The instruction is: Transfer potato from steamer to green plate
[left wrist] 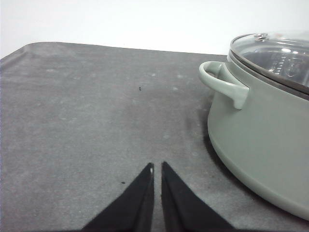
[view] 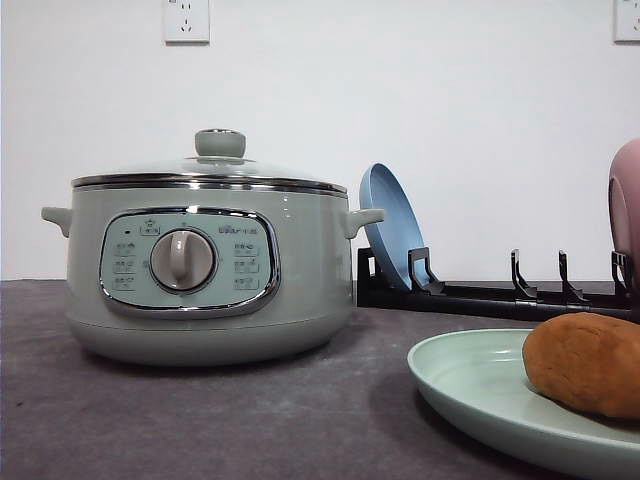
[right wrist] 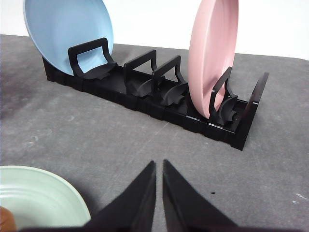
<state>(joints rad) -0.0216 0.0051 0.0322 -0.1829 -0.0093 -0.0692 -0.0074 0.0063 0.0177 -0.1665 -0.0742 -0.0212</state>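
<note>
The orange-brown potato [view: 585, 362] lies on the pale green plate [view: 470, 385] at the front right of the table; a sliver of the potato [right wrist: 6, 220] and the green plate's rim [right wrist: 43, 195] also appear in the right wrist view. The sage-green steamer [view: 205, 265] stands at the left with its glass lid on. In the left wrist view my left gripper [left wrist: 157, 169] is shut and holds nothing, hovering over the grey mat beside the steamer [left wrist: 260, 130]. My right gripper [right wrist: 159, 166] is shut and holds nothing, above the mat between the green plate and the rack.
A black dish rack [view: 480, 295] stands behind the green plate, holding a blue plate [view: 390, 225] upright at its left end and a pink plate [view: 626, 205] at its right end. The rack [right wrist: 145, 96] faces my right gripper. A white wall with sockets [view: 186, 20] backs the table.
</note>
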